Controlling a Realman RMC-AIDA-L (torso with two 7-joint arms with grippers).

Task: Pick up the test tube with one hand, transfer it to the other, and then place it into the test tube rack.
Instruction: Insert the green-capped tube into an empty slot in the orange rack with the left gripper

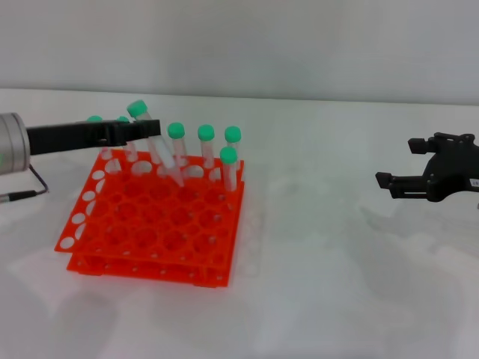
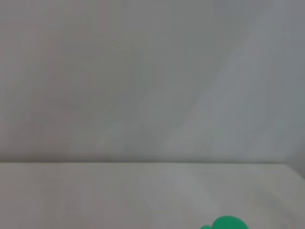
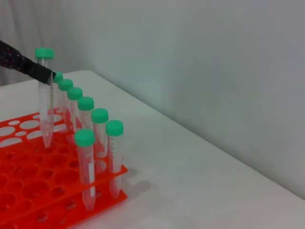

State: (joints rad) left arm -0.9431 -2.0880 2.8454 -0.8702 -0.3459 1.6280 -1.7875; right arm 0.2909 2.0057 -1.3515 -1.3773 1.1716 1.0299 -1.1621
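Note:
My left gripper [image 1: 142, 133], black on a silver wrist, is shut on the test tube [image 1: 163, 155] just below its green cap. The tube hangs tilted over the back part of the orange-red test tube rack [image 1: 150, 232], its tapered tip close to the top tier. The right wrist view shows the same tube [image 3: 45, 100] upright-looking above the rack [image 3: 28, 186], with the left fingers [image 3: 26, 68] clamped on it. A green cap [image 2: 228, 223] peeks into the left wrist view. My right gripper [image 1: 397, 163] is open and empty, hovering over the table far right of the rack.
Several other green-capped tubes [image 1: 206, 149] stand in the rack's back row, and one [image 1: 228, 170] stands a row nearer at the right corner; they also show in the right wrist view [image 3: 86, 162]. A thin cable [image 1: 30, 191] loops left of the rack. White table [image 1: 337, 277], grey wall behind.

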